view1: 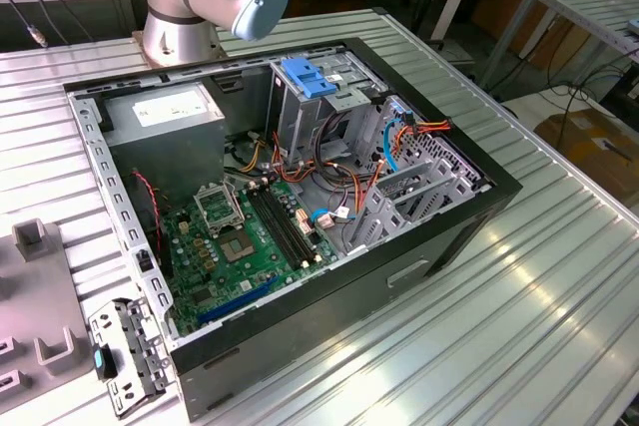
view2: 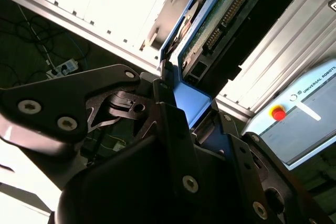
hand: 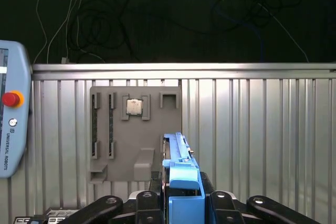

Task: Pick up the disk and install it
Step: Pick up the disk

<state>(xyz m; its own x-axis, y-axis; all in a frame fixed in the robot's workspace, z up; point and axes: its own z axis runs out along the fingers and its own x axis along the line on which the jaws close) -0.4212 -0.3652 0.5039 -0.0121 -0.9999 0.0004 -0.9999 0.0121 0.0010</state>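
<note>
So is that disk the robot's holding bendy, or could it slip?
Probably stiff: the disk looks like a boxy slab with a circuit board. It might slip, since the gripper pinches smooth blue plastic sides. Its bare board looks fragile.

On the disk [hand: 178,156], rails look like smooth glossy blue plastic; gripper [hand: 181,200] is matt black metal. Table [view1: 519,326] is ribbed shiny aluminium, and the tray [view1: 25,296] at 8 o'clock of the case [view1: 329,316] is matt grey plastic.
</note>
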